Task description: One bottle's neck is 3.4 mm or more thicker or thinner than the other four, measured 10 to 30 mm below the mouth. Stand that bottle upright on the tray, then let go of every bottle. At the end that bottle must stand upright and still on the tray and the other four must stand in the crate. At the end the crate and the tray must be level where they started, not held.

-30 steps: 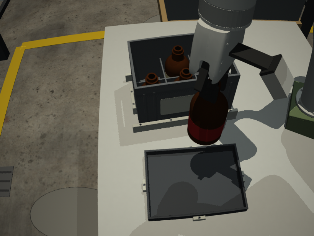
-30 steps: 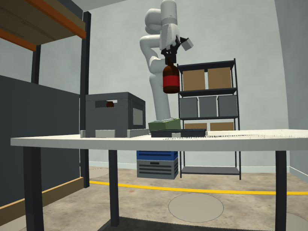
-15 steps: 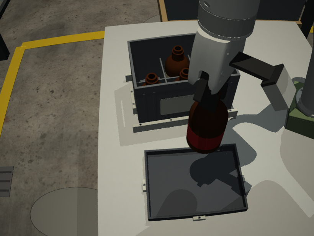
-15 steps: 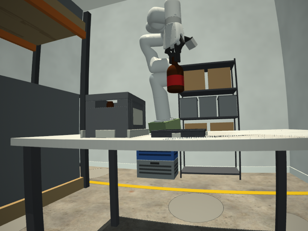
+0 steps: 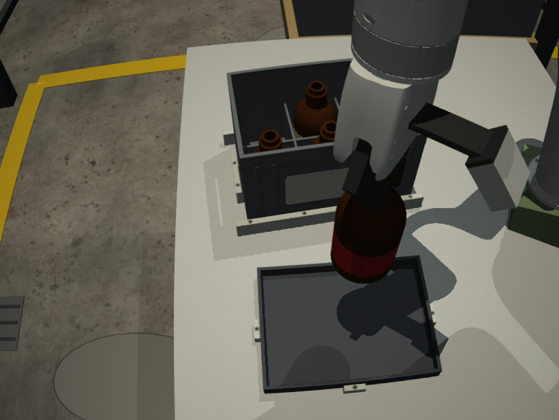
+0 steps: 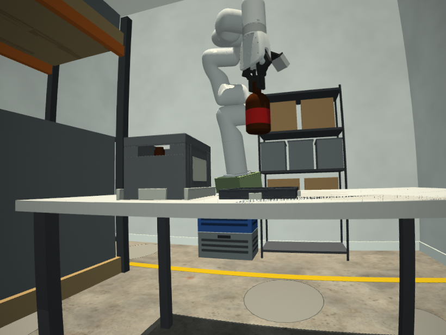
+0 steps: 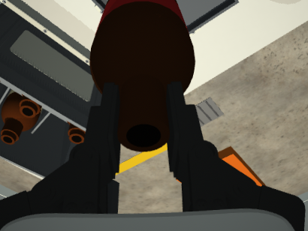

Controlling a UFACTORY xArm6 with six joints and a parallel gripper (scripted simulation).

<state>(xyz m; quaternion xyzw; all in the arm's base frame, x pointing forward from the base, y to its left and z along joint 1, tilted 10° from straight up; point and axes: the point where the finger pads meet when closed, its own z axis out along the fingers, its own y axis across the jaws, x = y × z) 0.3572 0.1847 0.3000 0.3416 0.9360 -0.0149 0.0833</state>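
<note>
Currently holding a red-labelled bottle (image 5: 368,230) (image 6: 257,115) (image 7: 143,49) in the air, mouth up and close to upright, with the gripper (image 5: 377,191) (image 6: 256,84) (image 7: 143,101) clamped on the neck, one finger to each side. Likely chosen as a neck grip to leave the base free for setting down. Seen in the top view near the rear edge of the tray (image 5: 261,330) (image 6: 230,193) (image 7: 214,14); in the exterior view, well above it. Judged as a carry from crate to tray, presumably after picking out the odd neck; not possible to confirm thickness by eye.

Visible inside the crate (image 5: 264,194) (image 6: 155,173) (image 7: 15,30): three brown bottles (image 5: 315,115) (image 6: 159,150) (image 7: 13,112), kept apart by thin dividers, probably against knocking or leaning. Unable to see a fourth, perhaps behind the arm. Noted pale strips (image 5: 304,214) (image 6: 152,193) (image 7: 45,31) along the crate's foot and small blocks (image 5: 354,387) (image 6: 254,195) beside the tray, apparently for preventing sliding.

Next: centre over the tray floor, clear of the rim, then lower plumb. Risk of tipping with early release or a base caught on the rim.

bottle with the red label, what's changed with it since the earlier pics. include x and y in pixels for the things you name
The red-labelled bottle (image 5: 367,234) (image 6: 257,116) (image 7: 143,49) has moved sideways from the crate (image 5: 266,185) (image 6: 155,174) (image 7: 52,64) side toward the tray (image 5: 260,330) (image 6: 234,193) (image 7: 215,16), rightward in the exterior view, at about the same height. The tool (image 5: 372,196) (image 6: 256,86) (image 7: 143,101) travelled with it, its grip on the neck unchanged. Crate, tray and the visible crated bottles (image 5: 315,118) (image 6: 159,151) (image 7: 15,105) stayed put.
</note>
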